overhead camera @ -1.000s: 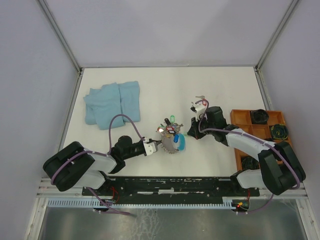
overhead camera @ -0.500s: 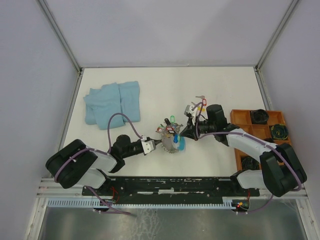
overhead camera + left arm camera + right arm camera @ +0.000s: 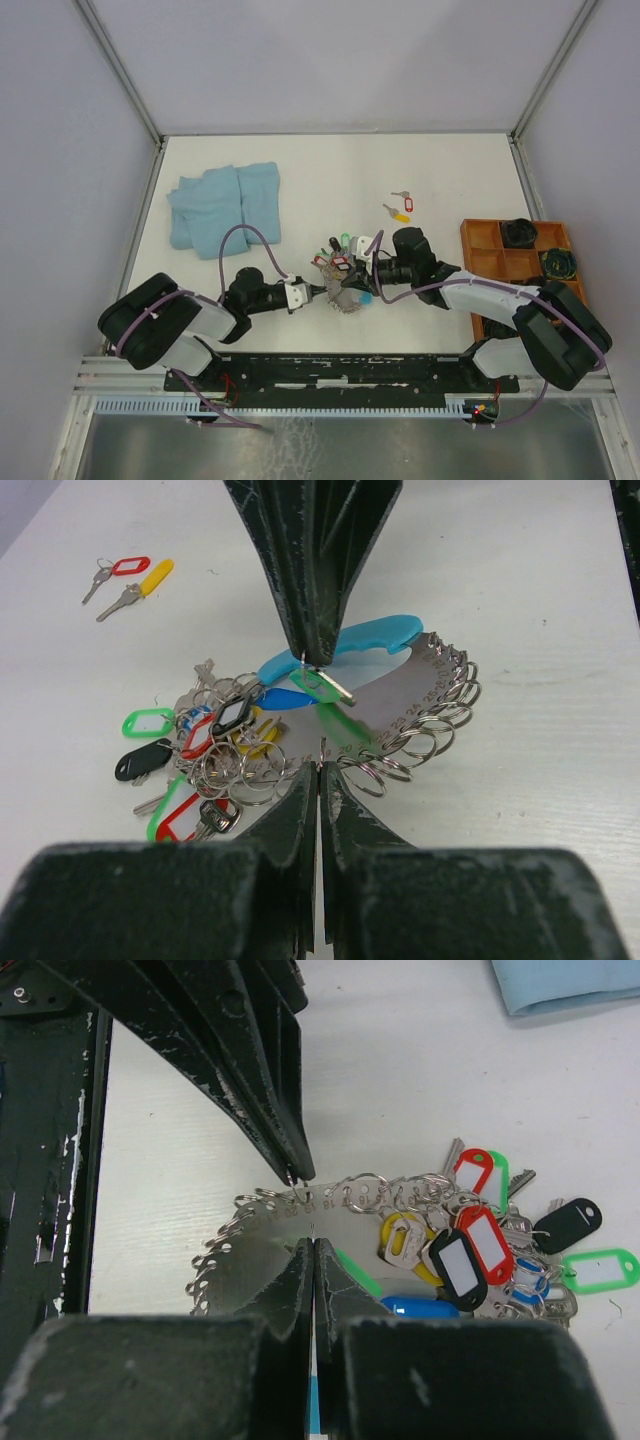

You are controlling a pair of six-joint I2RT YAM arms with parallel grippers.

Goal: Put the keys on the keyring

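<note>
A: L gripper (image 3: 320, 290), what's it doing?

B: Fingers clenched on the near edge of the ring plate (image 3: 400, 695), low over the table (image 3: 460, 170), mid-front.

A: And the R gripper (image 3: 366, 278)?

B: Tips pressed together too, coming in from the opposite side. They're just above the plate, near the blue handle. The green-tag key (image 3: 318, 683) hangs right at them by its small wire loop, so it looks pinched there (the contact is tiny in the wrist views).

A: Where's that key vs. the plate?

B: Over the flat part, just beside the blue handle (image 3: 370, 638). Can't tell if it's on any ring.

A: Other keys?

B: A bunch of tagged keys (image 3: 200, 750) lies in a heap on the rings at one end of the plate: red, green, black, yellow and blue tags. Two more lie loose, well apart towards the back right: the red-tag key (image 3: 404, 196) and the yellow-tag key (image 3: 398, 212), near each other.

A: Anything else?

B: A blue towel (image 3: 225, 208) lies crumpled back left. An orange tray (image 3: 478, 238) sits at the right edge with dark items in the compartments.
</note>
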